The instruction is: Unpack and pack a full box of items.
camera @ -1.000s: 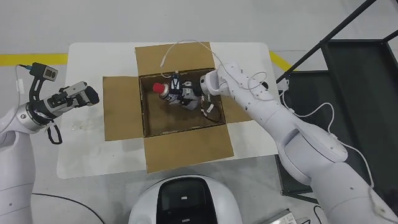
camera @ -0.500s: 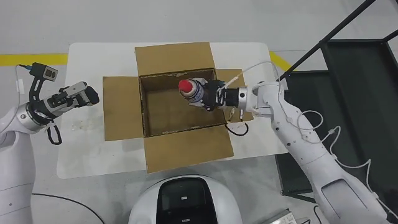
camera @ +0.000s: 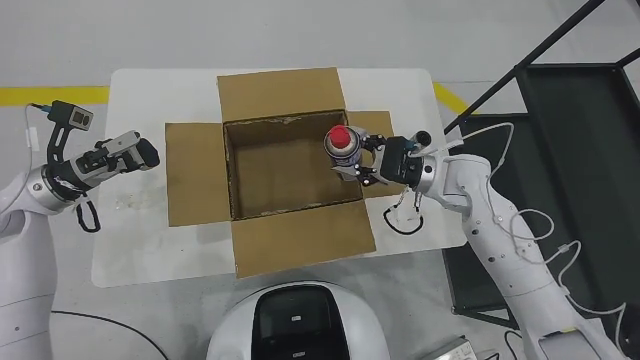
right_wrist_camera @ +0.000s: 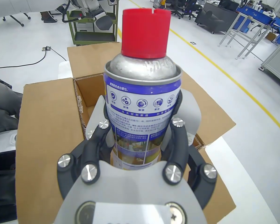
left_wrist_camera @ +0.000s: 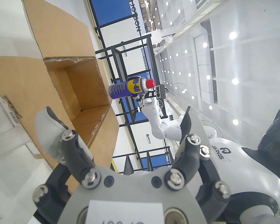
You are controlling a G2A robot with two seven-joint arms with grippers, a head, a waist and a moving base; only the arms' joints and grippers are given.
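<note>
Left gripper (camera: 145, 151): held over the left part of the white table (camera: 150, 95), just beside the left flap of the box (camera: 285, 175) and not touching it. Its fingers (left_wrist_camera: 47, 122) are spread wide with nothing between them.

Box: brown cardboard, at the middle of the table, opening upward, all four flaps folded outward.

Can (camera: 342, 143): a spray can with a blue label, silver shoulder and red cap. It is upright and raised above the box's rim at the right side of the opening, about where the right wall meets the right flap. The left wrist view shows it hanging free of the cardboard.

Right gripper (camera: 362, 165): extends in from the right at the height of the can. Its fingers are clamped on the can's body below the shoulder, one on each side.

Dark metal rack (camera: 570, 150): stands on the floor just right of the table, beyond the right arm.
</note>
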